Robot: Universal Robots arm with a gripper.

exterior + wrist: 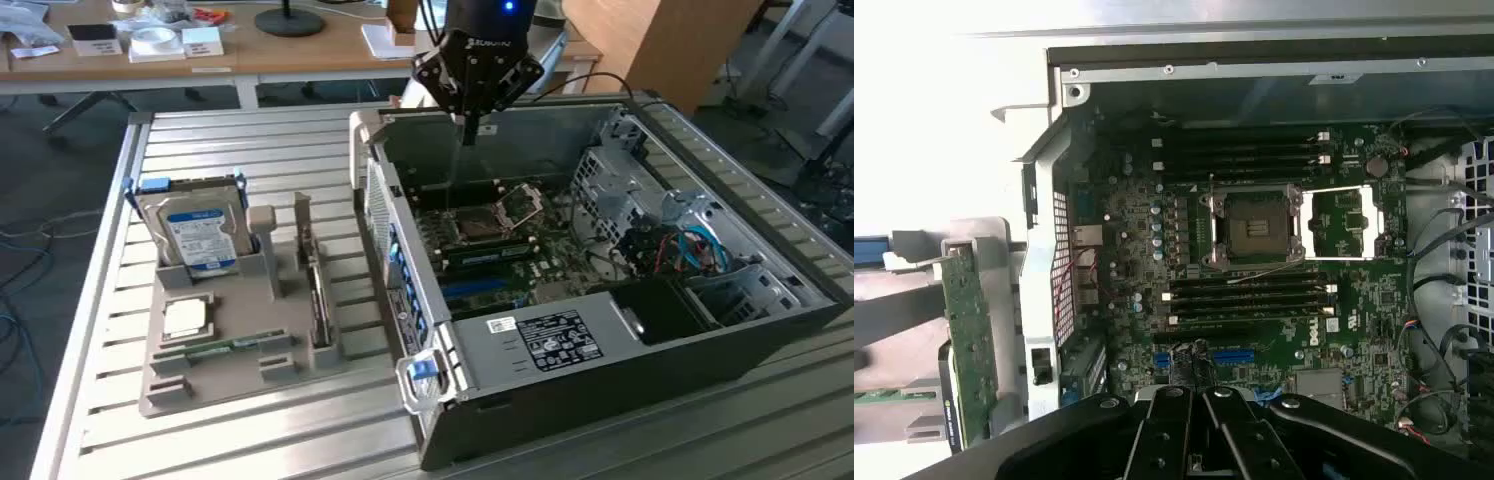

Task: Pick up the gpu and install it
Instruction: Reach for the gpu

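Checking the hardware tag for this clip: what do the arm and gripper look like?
The gripper is glossy black, with pale lettering across its body and angular linkage fingers jointed by round pivot pins. The wrist above it is dark with a small blue light.

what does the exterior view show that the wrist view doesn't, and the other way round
Exterior view: the slatted table, a desk behind it, the loose chip lying on the grey holder, and the labelled grey box in the case.
Wrist view: a straight-down look at the memory slot rows flanking the socket.
Both: the shut hand above the open case, the open CPU socket, and the gpu standing on edge in the holder.
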